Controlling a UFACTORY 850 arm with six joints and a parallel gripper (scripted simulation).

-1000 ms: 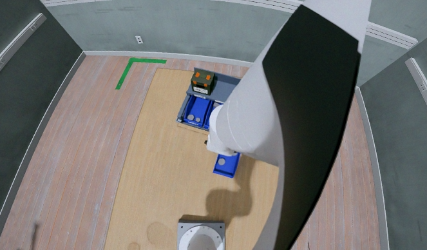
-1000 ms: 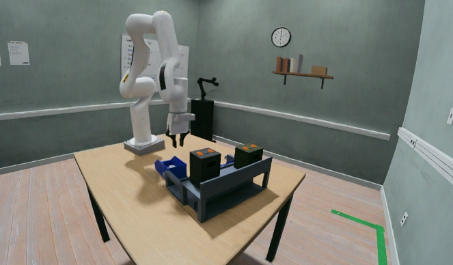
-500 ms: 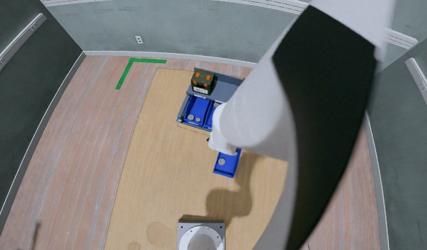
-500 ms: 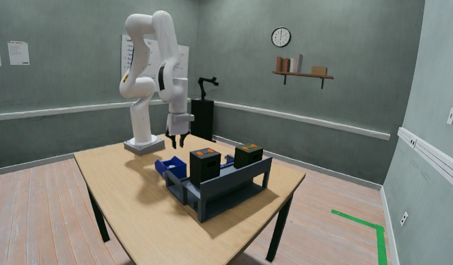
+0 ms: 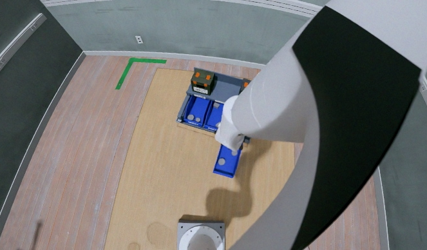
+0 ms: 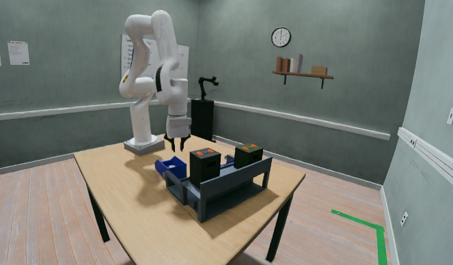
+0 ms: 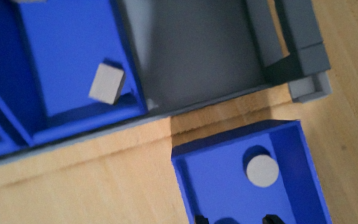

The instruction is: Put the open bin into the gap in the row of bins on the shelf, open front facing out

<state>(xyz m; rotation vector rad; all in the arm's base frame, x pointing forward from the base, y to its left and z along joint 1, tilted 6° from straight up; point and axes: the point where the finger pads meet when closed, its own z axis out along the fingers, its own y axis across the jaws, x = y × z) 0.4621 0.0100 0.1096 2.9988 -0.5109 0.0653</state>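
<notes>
From beside the table, the claw (image 6: pixel 177 150) (image 7: pixel 237 221) hangs partly open, holding nothing — the loose blue bin (image 5: pixel 227 162) (image 6: pixel 177 169) (image 7: pixel 230 182) sits before the shelf (image 5: pixel 228 84) (image 6: pixel 230 177) (image 7: pixel 205 45); only the wrist view reveals the bare gap (image 7: pixel 195 50).

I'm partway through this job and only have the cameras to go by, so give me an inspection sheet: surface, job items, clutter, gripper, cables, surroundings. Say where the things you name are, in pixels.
Surface: wood-look table (image 5: pixel 159 180) (image 6: pixel 128 191), shadows across it.
Loose bin (image 5: pixel 228 165) (image 6: pixel 177 169) (image 7: pixel 220 185): on the table before the shelf, round grey parts inside.
Shelf (image 5: pixel 228 85) (image 6: pixel 237 175) (image 7: pixel 200 45): gap beside a blue bin (image 7: pixel 70 55) holding a blocky part.
Clutter: two dark cases with orange marks (image 6: pixel 204 167) (image 6: pixel 249 155) on the shelf's top board.
Gripper (image 6: pixel 177 149): above the loose bin, fingers part-open, nothing held.
Cables: nothing seen.
Surroundings: green floor tape (image 5: pixel 123 75) (image 6: pixel 360 218), whiteboard (image 6: pixel 182 58), wall clock (image 6: pixel 281 37).
</notes>
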